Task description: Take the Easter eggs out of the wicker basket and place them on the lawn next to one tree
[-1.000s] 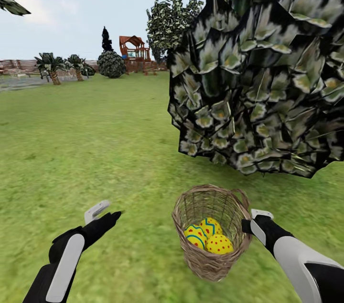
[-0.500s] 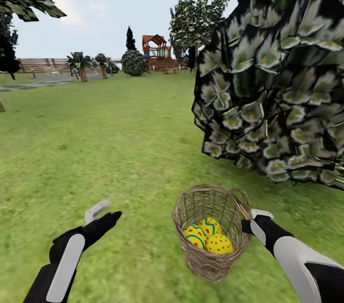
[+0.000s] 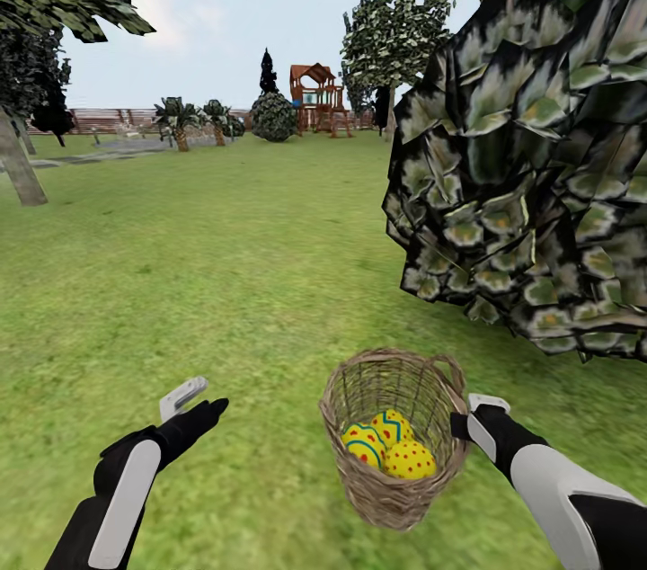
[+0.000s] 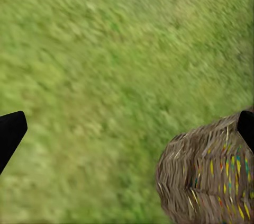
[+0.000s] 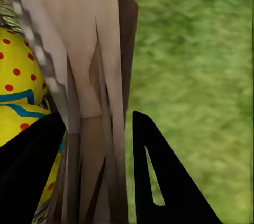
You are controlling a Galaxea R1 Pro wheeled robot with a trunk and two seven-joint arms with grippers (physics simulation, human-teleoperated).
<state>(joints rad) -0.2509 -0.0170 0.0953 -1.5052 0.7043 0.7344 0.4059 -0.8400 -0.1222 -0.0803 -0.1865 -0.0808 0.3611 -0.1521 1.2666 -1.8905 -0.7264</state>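
A: From the head camera, the basket [image 3: 393, 437] hangs over the lawn [image 3: 225, 264], 3 eggs [image 3: 388, 456] inside; the tree [image 3: 20, 165] stands far left.

B: The left wrist camera shows the left gripper [image 4: 127, 128] spread, holding nothing.

A: The right wrist camera shows the right gripper [image 5: 98, 134] pinching the basket wall. It should carry level so nothing rolls out.

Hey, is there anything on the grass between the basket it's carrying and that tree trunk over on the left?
Nothing visible: open lawn runs from the wicker basket, gripped at its rim by the right gripper, to the tree. The bush stands off to the right.
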